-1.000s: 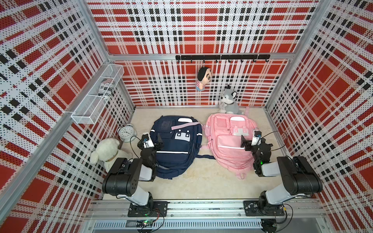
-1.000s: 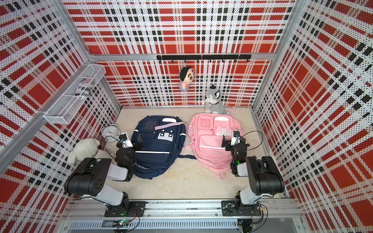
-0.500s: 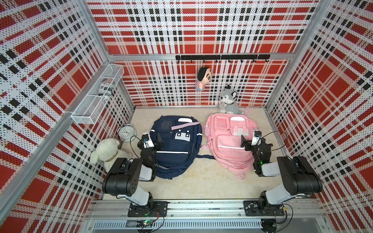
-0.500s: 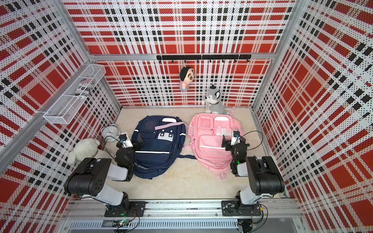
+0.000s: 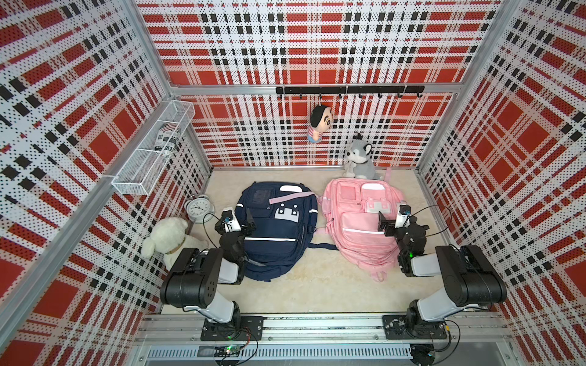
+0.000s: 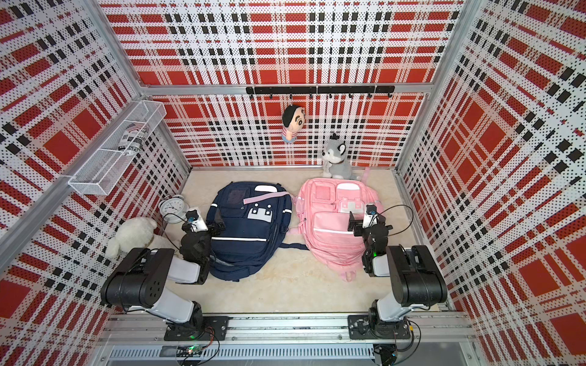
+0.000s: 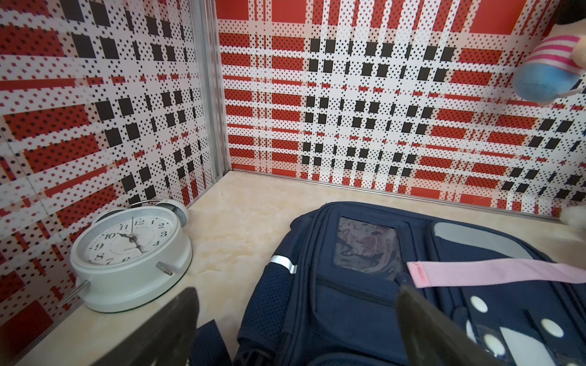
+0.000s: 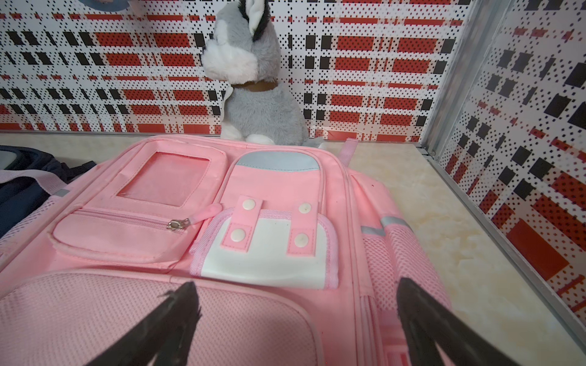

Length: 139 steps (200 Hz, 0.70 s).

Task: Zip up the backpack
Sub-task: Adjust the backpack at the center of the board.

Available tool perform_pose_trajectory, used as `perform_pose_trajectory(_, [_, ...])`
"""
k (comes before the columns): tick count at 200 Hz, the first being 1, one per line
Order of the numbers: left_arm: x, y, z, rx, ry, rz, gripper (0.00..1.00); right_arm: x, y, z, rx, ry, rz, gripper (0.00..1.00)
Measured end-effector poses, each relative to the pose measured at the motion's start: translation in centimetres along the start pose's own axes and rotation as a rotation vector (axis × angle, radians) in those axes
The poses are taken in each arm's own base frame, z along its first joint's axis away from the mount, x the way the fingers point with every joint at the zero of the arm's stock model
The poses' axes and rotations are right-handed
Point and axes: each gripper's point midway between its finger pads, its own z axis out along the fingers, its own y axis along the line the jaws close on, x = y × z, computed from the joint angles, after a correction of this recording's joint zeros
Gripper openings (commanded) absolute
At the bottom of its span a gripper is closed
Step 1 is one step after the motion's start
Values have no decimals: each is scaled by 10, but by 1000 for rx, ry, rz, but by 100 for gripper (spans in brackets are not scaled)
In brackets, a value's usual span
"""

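Nothing moved over last second, both arms idle. Left gripper (image 5: 238,221) spread over navy backpack (image 5: 276,231) left edge; right gripper (image 5: 395,221) spread over pink backpack (image 5: 358,221) right side. Both backpacks flat on table (image 5: 317,285), mid-scene, side by side. Zipping not yet begun.

A pink fabric backpack (image 8: 285,190) lies flat on the cream marbled floor. The right gripper (image 8: 296,283) hovers over its mesh panel, black fingers spread wide, holding nothing. A grey-and-white plush husky (image 8: 257,95) sits just beyond, against the plaid wall.
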Motion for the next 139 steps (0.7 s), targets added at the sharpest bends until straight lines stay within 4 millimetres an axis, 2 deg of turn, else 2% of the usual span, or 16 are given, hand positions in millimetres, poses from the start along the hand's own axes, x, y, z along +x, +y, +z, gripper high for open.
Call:
perform_pose_trajectory(20, [0, 2, 0, -7, -1, -4, 98, 0, 0, 0, 0, 2, 1, 95])
perform_pose_trajectory(37, [-4, 4, -3, -42, 2, -3, 98, 0, 0, 4, -3, 34, 1, 99])
perform_pose_trajectory(51, [-22, 0, -10, -71, -24, 5, 98, -20, 0, 7, -4, 19, 1, 99])
perform_pose_trajectory(76, [-79, -45, -36, 6, -146, -15, 98, -102, 1, -2, -14, -149, -1, 97])
perform_pose_trajectory(93, [-105, -70, -45, 62, -177, -43, 98, -137, 6, -4, -51, -159, 7, 91])
perform_pose_trajectory(100, [-111, -79, -45, 80, -170, -51, 98, -145, 9, -2, -70, -143, 14, 91])
perform_pose_trajectory(103, [-112, -83, -44, 88, -162, -52, 98, -148, 12, 0, -83, -130, 15, 85])
perform_pose_trajectory(119, [-120, -106, -38, 135, -128, -70, 98, -155, 24, 10, -143, -47, 41, 78])
perform_pose_trajectory(139, [-124, -156, -28, 236, -59, -77, 98, -148, 47, 17, -226, 69, 83, 75])
